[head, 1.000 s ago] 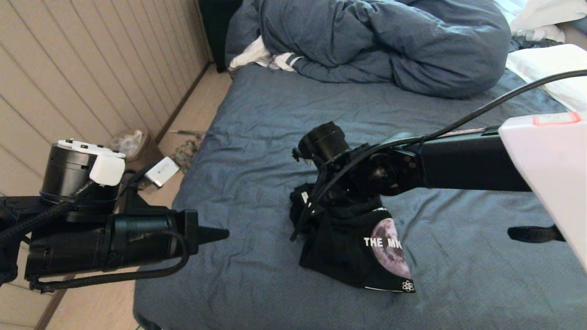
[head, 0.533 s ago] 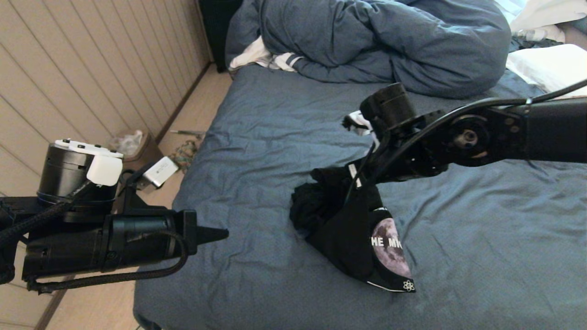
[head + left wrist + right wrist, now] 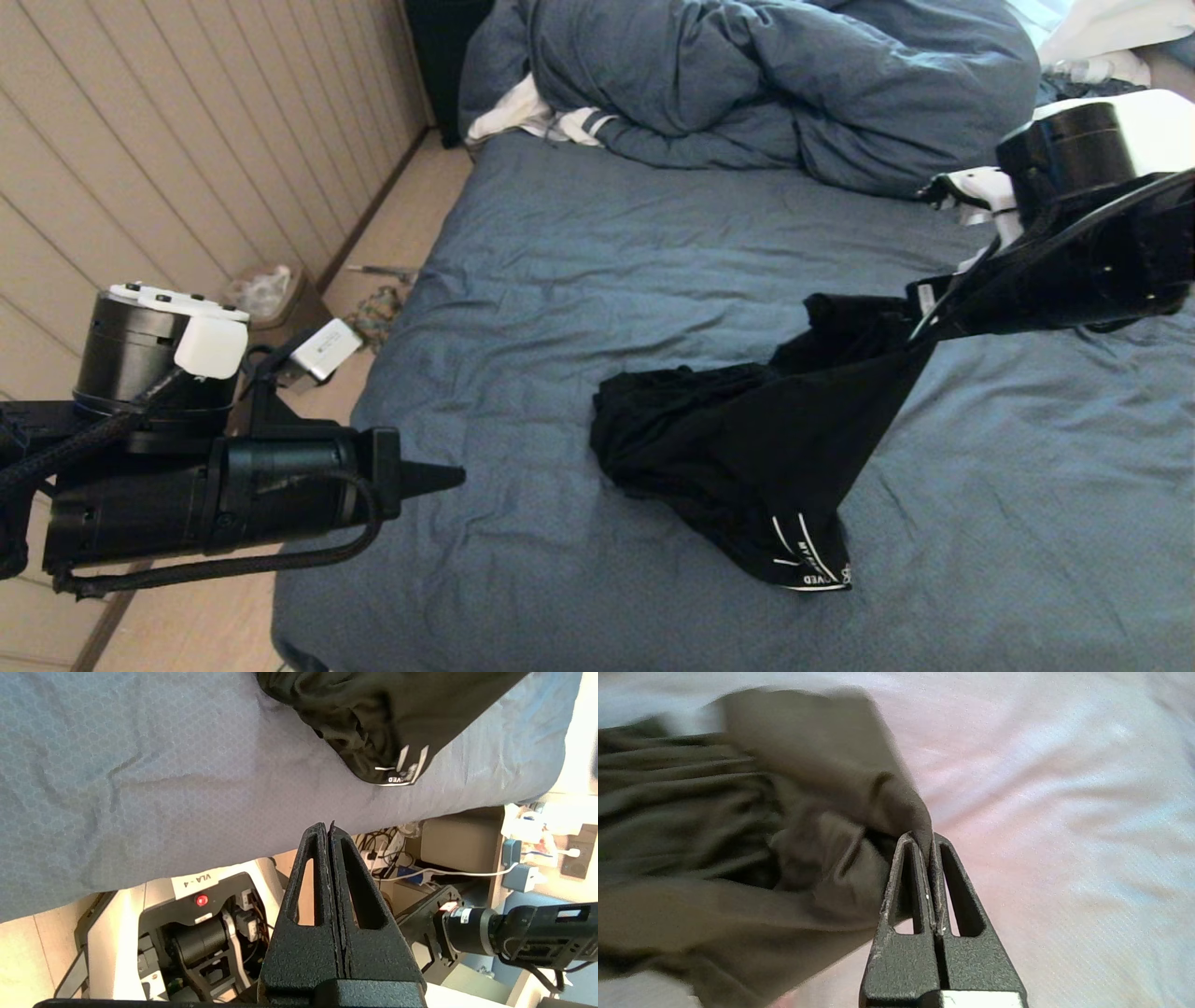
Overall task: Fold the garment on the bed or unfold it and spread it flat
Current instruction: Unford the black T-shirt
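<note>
Shirt (image 3: 747, 448) lay near the front of the bed (image 3: 579, 243), one end bunched on the sheet, the other pulled taut up toward the right gripper (image 3: 934, 322). Only the right wrist view showed those jaws closed on a fold of the black fabric (image 3: 859, 812). The left gripper (image 3: 439, 478) hung off the bed's left edge, jaws pressed together and empty. Farther back a duvet (image 3: 747, 84) lay heaped, with white pillows (image 3: 1102, 37) at the far right.
</note>
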Controlling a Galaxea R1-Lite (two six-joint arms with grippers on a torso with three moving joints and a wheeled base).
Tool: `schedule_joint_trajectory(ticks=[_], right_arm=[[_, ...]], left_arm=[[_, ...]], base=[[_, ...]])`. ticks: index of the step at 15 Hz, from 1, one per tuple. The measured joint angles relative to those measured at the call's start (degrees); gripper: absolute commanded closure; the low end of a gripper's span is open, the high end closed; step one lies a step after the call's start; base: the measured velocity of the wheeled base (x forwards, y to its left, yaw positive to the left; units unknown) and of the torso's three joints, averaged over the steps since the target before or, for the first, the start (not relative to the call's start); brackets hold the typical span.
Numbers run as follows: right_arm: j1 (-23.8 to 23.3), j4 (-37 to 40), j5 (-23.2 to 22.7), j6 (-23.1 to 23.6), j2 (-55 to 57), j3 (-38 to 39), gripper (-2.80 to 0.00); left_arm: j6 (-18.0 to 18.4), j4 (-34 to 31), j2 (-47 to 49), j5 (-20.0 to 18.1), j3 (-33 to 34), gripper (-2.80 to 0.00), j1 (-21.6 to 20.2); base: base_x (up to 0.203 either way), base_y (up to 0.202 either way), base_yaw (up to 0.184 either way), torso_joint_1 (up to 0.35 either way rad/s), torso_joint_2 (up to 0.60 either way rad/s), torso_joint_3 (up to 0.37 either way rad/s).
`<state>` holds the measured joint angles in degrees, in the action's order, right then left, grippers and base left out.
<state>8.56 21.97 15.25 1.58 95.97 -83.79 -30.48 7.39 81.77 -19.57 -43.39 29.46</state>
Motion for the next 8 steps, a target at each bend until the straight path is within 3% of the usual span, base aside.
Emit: schedule_joint_trajectory(ticks=[8], right_arm=[[-25.2,-0.6,-11.8,3.3,1.4,1.0,0.0]], left_arm=[[0.0,0.0,0.0,0.0,0.2,0.0,0.0]], base=[[0.0,0.0,0.0,0.0,0.0,0.0]])
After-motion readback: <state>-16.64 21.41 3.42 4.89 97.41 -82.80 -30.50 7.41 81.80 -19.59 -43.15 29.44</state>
